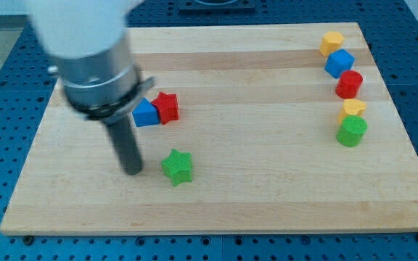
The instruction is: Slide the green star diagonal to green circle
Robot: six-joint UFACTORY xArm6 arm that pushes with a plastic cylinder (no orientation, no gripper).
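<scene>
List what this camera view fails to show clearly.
- Blue block: its left part hidden behind the arm's metal collar, so shape unclear.
- Arm body: motion-blurred, cut off by the view's top.
- Yellow block: partly covered by the green circle.
- My tip: whether it touches the green star is unclear; it looks apart, to the view's left.

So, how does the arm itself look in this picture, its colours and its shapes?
The arm is a blurred white cylinder at the view's top left. Below it sits a silver metal collar with a dark ring. From there a straight dark rod goes down to my tip. No cables or markings show.
</scene>
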